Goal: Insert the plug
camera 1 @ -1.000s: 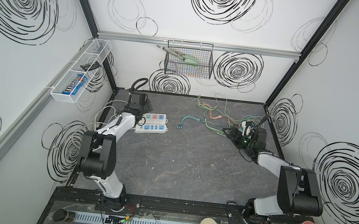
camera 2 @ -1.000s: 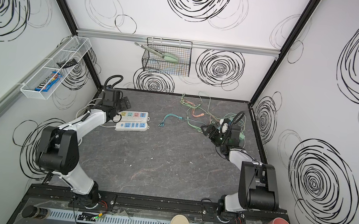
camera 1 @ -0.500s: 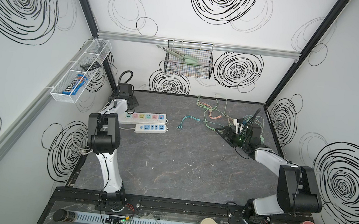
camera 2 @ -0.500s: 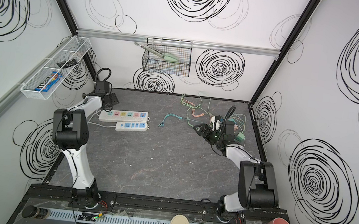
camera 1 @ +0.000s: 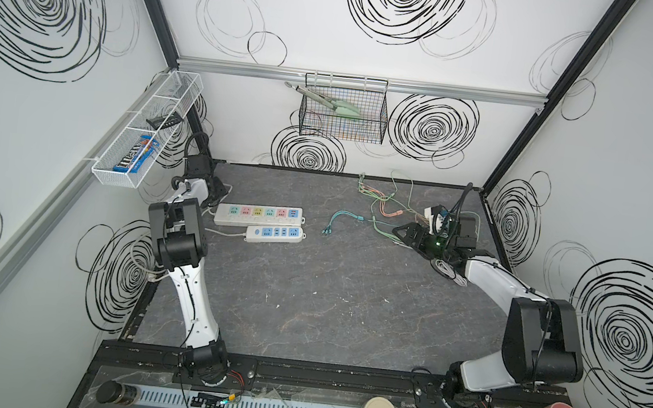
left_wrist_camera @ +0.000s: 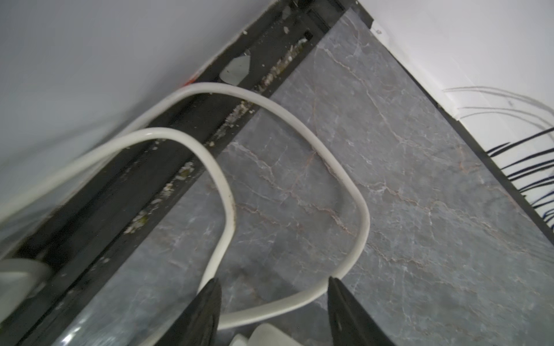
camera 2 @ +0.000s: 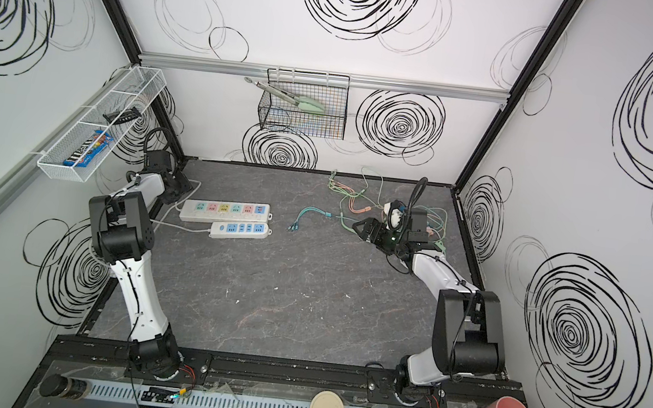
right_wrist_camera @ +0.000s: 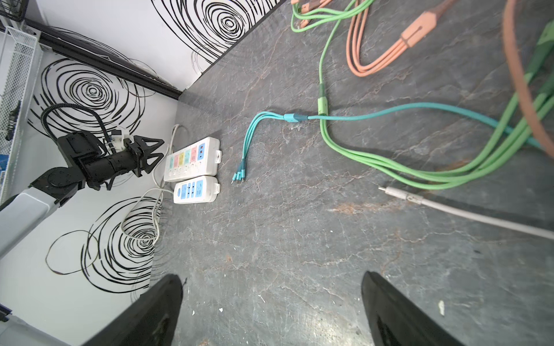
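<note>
At the far-left corner, left gripper, jaws half-apart, grip unclear, straddles thick white cord beside long white power strip.

long power strip: white, coloured sockets, flat near worktop's far-left corner | short power strip: blue sockets, touching its front side | white cord: looped at left edge

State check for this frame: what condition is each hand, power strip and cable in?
left hand: jaws apart, white cord running between them, no grip visible.
right hand: open, empty.
large power strip: lying flat, nothing plugged in.
small power strip: lying flat, nothing plugged in.
teal cable: loose on the table, connectors free.
</note>
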